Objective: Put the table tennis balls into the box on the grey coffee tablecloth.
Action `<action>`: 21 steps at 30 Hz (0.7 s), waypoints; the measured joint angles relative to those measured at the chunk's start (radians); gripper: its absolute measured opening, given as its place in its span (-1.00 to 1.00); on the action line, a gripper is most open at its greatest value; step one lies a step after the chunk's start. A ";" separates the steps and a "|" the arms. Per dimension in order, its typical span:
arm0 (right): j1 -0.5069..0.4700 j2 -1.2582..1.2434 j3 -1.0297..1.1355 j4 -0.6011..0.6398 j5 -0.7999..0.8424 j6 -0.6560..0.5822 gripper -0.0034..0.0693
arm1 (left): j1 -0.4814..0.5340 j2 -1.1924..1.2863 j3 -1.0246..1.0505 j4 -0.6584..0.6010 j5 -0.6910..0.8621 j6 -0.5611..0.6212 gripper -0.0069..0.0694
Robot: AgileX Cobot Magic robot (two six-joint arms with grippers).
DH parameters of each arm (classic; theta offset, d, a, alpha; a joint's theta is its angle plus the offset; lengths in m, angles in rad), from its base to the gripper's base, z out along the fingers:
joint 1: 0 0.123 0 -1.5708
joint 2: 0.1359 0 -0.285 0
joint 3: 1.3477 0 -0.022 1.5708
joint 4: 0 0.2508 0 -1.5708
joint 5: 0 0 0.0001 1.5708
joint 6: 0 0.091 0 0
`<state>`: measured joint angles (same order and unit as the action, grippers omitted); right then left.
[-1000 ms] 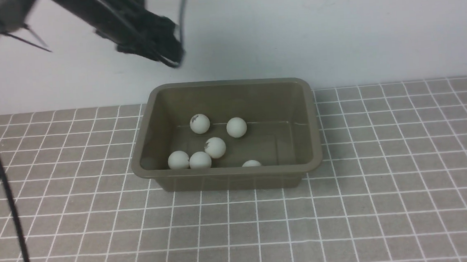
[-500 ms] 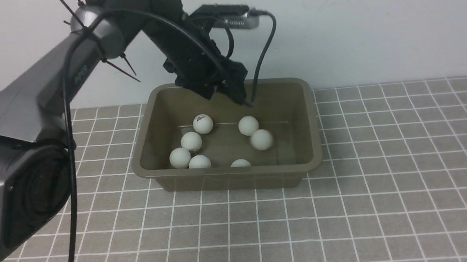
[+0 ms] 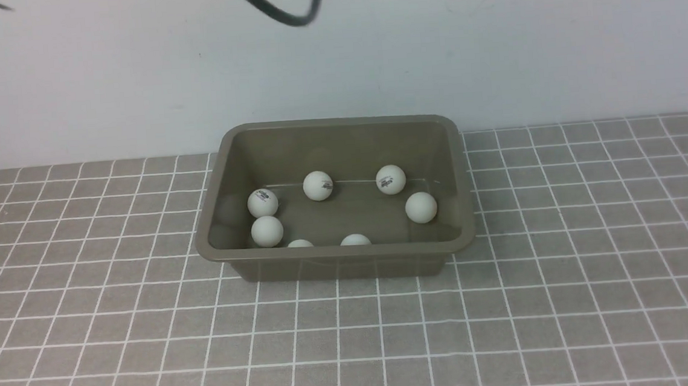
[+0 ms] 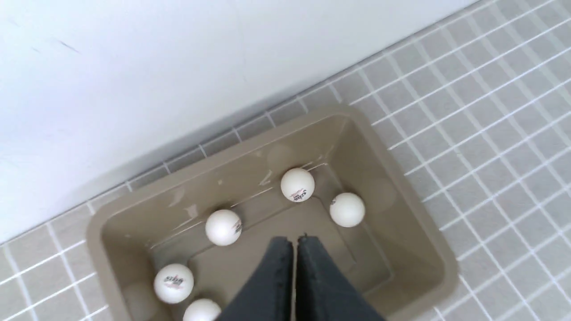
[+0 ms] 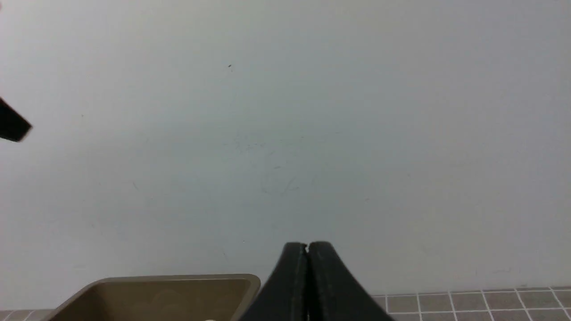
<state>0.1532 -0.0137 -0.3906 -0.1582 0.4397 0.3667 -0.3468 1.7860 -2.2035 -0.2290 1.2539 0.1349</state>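
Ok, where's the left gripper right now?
In the left wrist view the left gripper is shut, its fingertips showing over the box with the balls; the front view doesn't show its fingers.

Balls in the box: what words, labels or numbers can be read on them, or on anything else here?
No text can be quoted with certainty.
Four balls show small dark printing, too small or blurred to read.
No print shows on the box or the cloth.

Box [image 3: 337, 265]: olive-brown. Table tennis balls [image 3: 421, 207]: white, some with dark printed logos. Tablecloth [image 3: 571, 322]: grey-brown, thin white square grid. Wall [image 3: 551, 33]: pale bluish-grey.
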 joint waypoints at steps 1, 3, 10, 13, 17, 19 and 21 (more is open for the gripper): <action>-0.002 0.000 0.001 -0.023 -0.001 0.018 -0.95 | 0.000 -0.044 0.036 0.004 0.001 0.000 -0.83; -0.002 0.000 0.001 -0.055 -0.005 0.040 -0.95 | 0.000 -0.116 0.111 0.010 0.001 0.002 -0.83; -0.003 0.000 0.001 -0.091 -0.009 0.059 -0.95 | 0.000 -0.456 0.471 0.031 -0.007 0.014 -0.83; -0.004 0.000 0.001 -0.096 -0.009 0.060 -0.95 | 0.000 -0.635 0.677 0.039 -0.080 0.013 -0.83; -0.004 0.000 0.001 -0.099 -0.009 0.060 -0.95 | 0.000 -0.885 0.972 0.046 -0.259 0.015 -0.83; -0.004 0.000 0.001 -0.099 -0.009 0.060 -0.95 | 0.000 -0.985 1.071 0.049 -0.335 0.015 -0.83; -0.004 0.000 0.001 -0.100 -0.009 0.060 -0.95 | 0.000 -1.078 1.180 0.050 -0.425 0.016 -0.83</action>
<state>0.1497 -0.0137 -0.3897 -0.2583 0.4311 0.4265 -0.3468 0.7076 -1.0233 -0.1792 0.8294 0.1506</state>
